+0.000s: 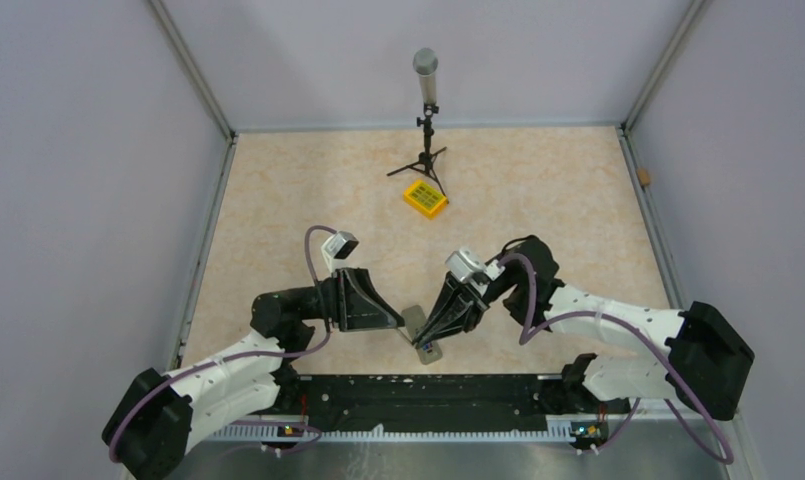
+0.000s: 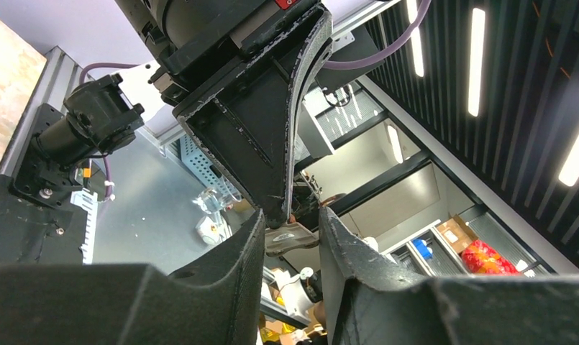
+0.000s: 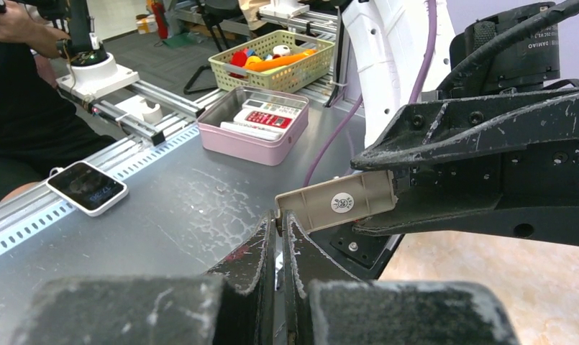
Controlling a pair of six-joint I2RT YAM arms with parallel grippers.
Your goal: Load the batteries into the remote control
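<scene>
Right wrist cam: remote's battery cover runs long-ways from left claw [image 3: 355,195], jaws part open round it (gripped? can't tell), to shut right claw [image 3: 279,220], tips at its end.

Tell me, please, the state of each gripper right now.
Left gripper: closed on the battery cover.
Right gripper: shut, tip at the battery cover's corner.

The left claw [image 1: 406,322] and right claw [image 1: 430,346] crowded the near middle of the counter [image 1: 538,200], tip to tip at the remote control's battery cover, with a small gap between. Farther back stood a yellow box [image 1: 425,197] and a tripod [image 1: 425,160]; both flanks lay open.
</scene>
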